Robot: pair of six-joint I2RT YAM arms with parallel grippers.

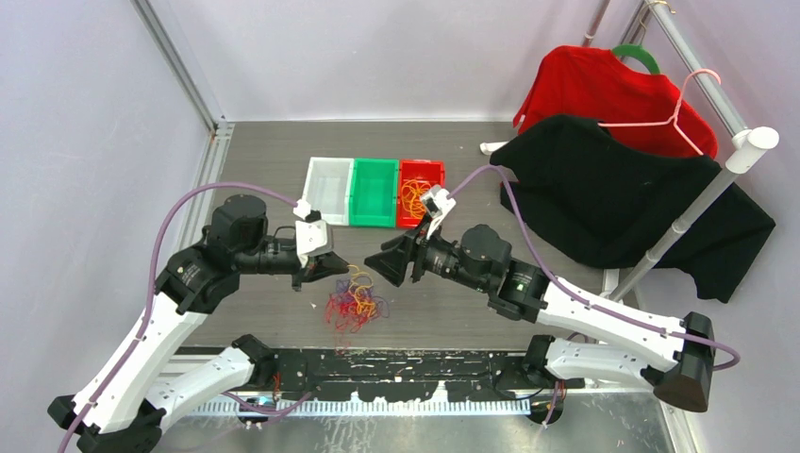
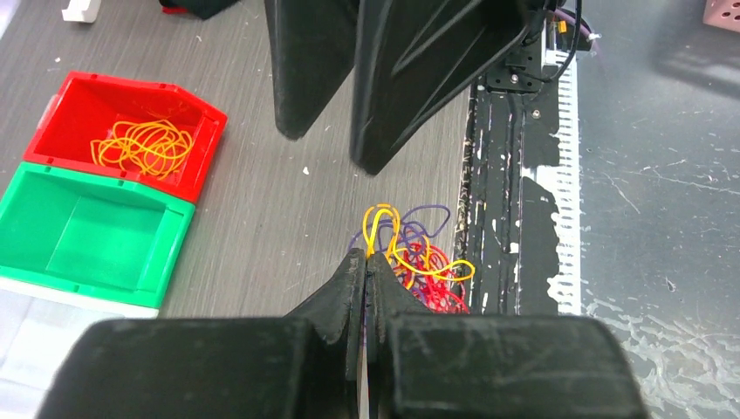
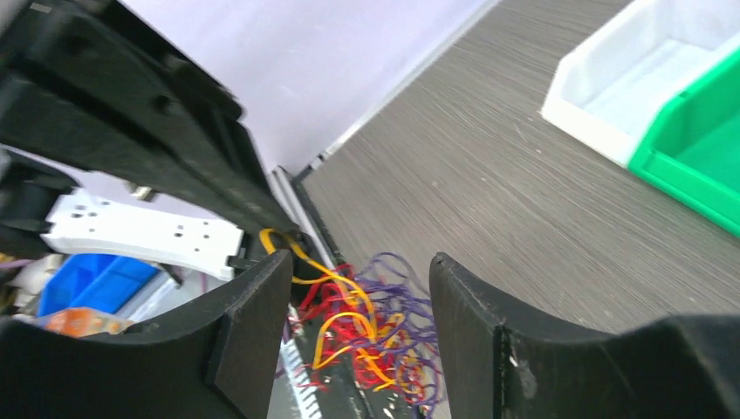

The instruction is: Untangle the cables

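While the left gripper (image 2: 366,262) has its jaws pressed together, apparently pinching an orange strand (image 2: 377,229) that loops up out of the clump, the right gripper (image 3: 355,262) faces it with jaws well apart and nothing held between them. Just below and near of both sets of tips hang the cables (image 1: 354,304), a loose clump of orange, red and purple loops in the air above the grey table (image 1: 274,160), close to its near edge and roughly midway between left and right

The step in hand looks like drawing one orange loop out of the clump. To do it well, the right jaws would likely need to drop over the red and purple mass and close on it as an anchor, well clear of the pinched strand. The left would then draw away slowly and low. A quick tug could swing the whole clump or tighten a knot, and the thin strand could slip from the flat tips

Farther out, both wrists are level and point at each other, the left aimed right, the right aimed left, tips near but apart. Each arm reaches in from its near corner with the elbow bent. Across the table's far part sit a white bin (image 1: 327,189), a green bin (image 1: 373,193) and a red bin (image 1: 432,172) in a row, the red one holding loose orange loops (image 2: 144,147)
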